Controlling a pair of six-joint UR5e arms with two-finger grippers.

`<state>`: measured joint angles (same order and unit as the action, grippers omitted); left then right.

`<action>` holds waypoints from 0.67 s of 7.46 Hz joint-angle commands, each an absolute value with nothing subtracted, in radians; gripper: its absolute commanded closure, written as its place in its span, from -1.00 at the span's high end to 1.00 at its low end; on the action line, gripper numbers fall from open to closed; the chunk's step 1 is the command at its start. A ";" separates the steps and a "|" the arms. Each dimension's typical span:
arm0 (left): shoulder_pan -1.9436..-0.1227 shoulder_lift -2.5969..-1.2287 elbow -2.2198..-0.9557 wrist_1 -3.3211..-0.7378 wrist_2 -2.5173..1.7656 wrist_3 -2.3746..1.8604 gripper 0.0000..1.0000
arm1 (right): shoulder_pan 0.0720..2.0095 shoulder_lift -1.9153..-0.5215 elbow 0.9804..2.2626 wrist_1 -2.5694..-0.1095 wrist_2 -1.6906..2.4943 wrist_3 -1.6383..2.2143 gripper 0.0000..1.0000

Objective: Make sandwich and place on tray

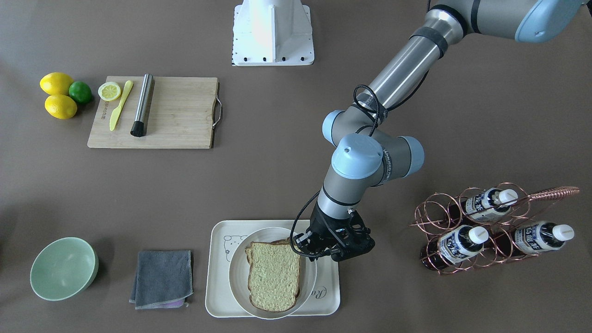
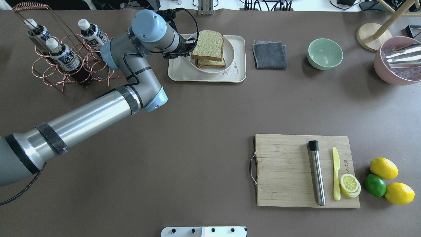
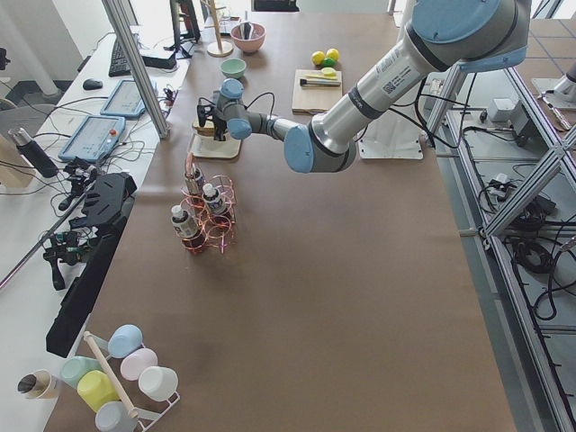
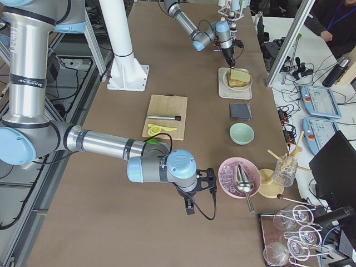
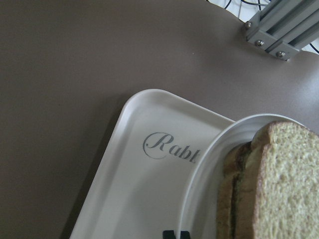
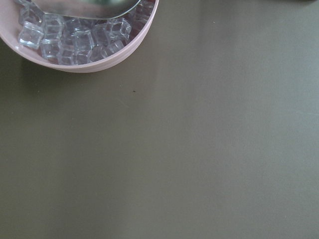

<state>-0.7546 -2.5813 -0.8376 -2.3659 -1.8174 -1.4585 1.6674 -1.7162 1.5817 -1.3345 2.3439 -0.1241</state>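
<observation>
From the front, my left gripper (image 1: 323,247) hangs over the tray (image 1: 217,296) at its edge on my own left, just beside the plate (image 1: 237,282). The sandwich (image 1: 273,284) lies on that plate, and the plate sits inside the tray, so I judge the placing all but done. My left arm (image 1: 397,69) covers my fingers here, so I cannot read their spread. The top slice (image 1: 277,259) hides everything under it.

Overhead, the arm reaches in from its own side, which is why I meet the plate at that rim. The sandwich's near edge shows stacked layers. What lies between them I cannot make out, and the gripper is mostly behind my wrist joint.

The left side view is too far off. It shows only that I am at the tray, beyond the bottle rack (image 3: 205,220).

In the right side view, my right gripper (image 4: 190,207) hangs low over the table (image 4: 100,233), near the ice bowl (image 4: 222,181) and well apart from the tray. I judge it is parked out of the way. It is wide open. The left gripper, small and distant, seems to be above the plate's side and off the bread.

My left wrist view has the tray's lettering (image 5: 172,147) cut off by the plate rim. The sandwich runs out of frame at the right. A dark sliver at the bottom edge looks like my tips, close together with the plate's rim between them, so I take the gripper as narrow and holding the plate.

My right wrist view shows table and a cropped arc of the ice bowl. None of my fingers appear.
</observation>
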 commanded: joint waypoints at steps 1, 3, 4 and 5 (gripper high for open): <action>-0.765 -2.524 -0.914 -2.368 -1.822 -1.335 0.98 | 1.667 -1.718 1.578 -1.335 2.342 -0.132 1.00; -0.788 -2.414 -1.096 -2.324 -1.876 -1.330 0.98 | 1.667 -1.723 1.580 -1.335 2.344 -0.135 1.00; -0.819 -2.319 -1.278 -2.192 -1.995 -1.330 0.98 | 1.667 -1.723 1.580 -1.335 2.342 -0.135 1.00; -0.836 -2.210 -1.509 -2.016 -2.046 -1.325 0.98 | 1.667 -1.723 1.580 -1.335 2.342 -0.137 1.00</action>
<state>-0.8001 -2.3793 -1.1684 -2.2574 -1.9270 -1.3316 1.6674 -1.7222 1.5798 -1.3347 2.3431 -0.1346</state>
